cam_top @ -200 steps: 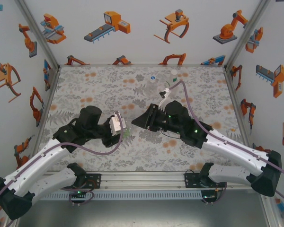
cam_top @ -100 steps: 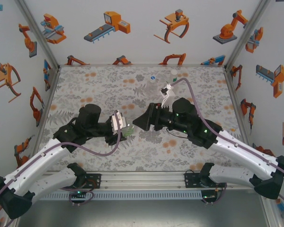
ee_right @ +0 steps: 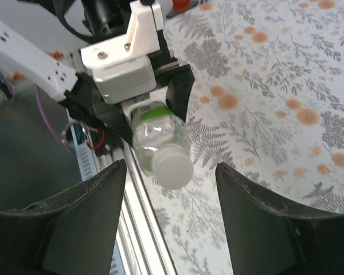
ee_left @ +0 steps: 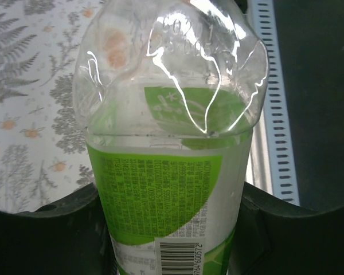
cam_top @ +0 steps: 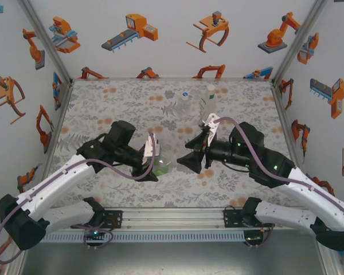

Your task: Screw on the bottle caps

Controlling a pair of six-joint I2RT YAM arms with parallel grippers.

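Found the left gripper (cam_top: 155, 161) at centre-left of the table (cam_top: 103, 109), pressed together on the body of the green-labelled bottle (cam_top: 163, 167). Saw that bottle held off the patterned surface and lying close to level, base end in the left jaws, neck end aimed rightward. From the left wrist, read the green label and barcode squeezed between the two dark fingers (ee_left: 51, 229). Noted a white cap (ee_right: 173, 170) already seated on the neck, facing straight into the right wrist camera; could not tell how far turned home. Found the right gripper (cam_top: 186, 161) just right of the cap, spread apart and holding nothing, its fingertips still short of the cap without touching. Judged the bottle's long axis roughly in line with the right gripper's reach, with the cap dead ahead of it and the right arm the nearer one for closing and twisting. Behind the right gripper, well back, spotted a clear bottle (cam_top: 184, 98) and a taller bottle (cam_top: 210, 94) standing upright near the far wall, apart from both arms.
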